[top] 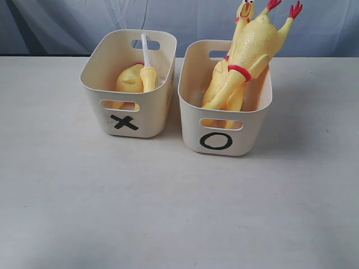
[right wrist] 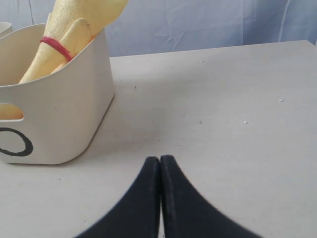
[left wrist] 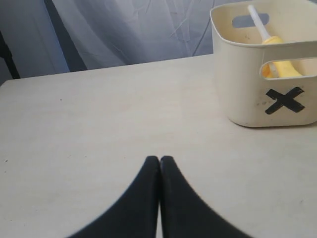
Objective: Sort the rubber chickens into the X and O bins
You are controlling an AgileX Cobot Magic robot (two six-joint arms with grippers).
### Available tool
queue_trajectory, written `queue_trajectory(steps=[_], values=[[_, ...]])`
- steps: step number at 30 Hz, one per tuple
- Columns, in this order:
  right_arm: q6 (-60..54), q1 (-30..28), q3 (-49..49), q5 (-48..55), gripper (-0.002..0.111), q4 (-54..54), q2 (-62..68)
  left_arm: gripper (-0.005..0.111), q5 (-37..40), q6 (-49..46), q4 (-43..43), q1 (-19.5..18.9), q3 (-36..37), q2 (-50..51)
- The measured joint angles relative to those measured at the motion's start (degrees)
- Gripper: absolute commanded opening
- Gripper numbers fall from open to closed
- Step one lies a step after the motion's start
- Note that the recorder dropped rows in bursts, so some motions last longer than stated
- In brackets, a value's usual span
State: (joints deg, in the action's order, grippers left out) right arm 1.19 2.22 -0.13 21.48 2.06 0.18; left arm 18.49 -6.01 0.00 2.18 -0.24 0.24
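Observation:
The X bin (top: 147,120) stands at the back left of the table and holds a headless yellow body (top: 129,79) and a head-and-neck piece on a white tube (top: 147,66). Beside it, the O bin (top: 247,140) holds whole rubber chickens (top: 247,56) that stick out above its rim, red feet up. Neither arm shows in the exterior view. In the left wrist view my left gripper (left wrist: 159,159) is shut and empty over bare table, the X bin (left wrist: 247,94) well away from it. My right gripper (right wrist: 160,158) is shut and empty too, near the O bin (right wrist: 74,109).
The pale table (top: 168,213) stretches wide in front of both bins. A wrinkled grey-blue backdrop (top: 67,22) hangs behind the table's far edge.

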Motion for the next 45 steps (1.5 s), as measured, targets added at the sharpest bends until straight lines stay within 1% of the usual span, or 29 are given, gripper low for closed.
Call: queue_trajectory(steps=[3,6,45], values=[[0.0,0.0,0.0,0.0,0.0,0.0,0.0,0.0,-0.34,3.54,0.0,0.1,0.0,0.0],[0.0,0.0,0.0,0.0,0.0,0.0,0.0,0.0,-0.33,4.71,0.0,0.1,0.0,0.0],[0.0,0.0,0.0,0.0,0.0,0.0,0.0,0.0,-0.96,5.4,0.85,0.19,0.0,0.0]])
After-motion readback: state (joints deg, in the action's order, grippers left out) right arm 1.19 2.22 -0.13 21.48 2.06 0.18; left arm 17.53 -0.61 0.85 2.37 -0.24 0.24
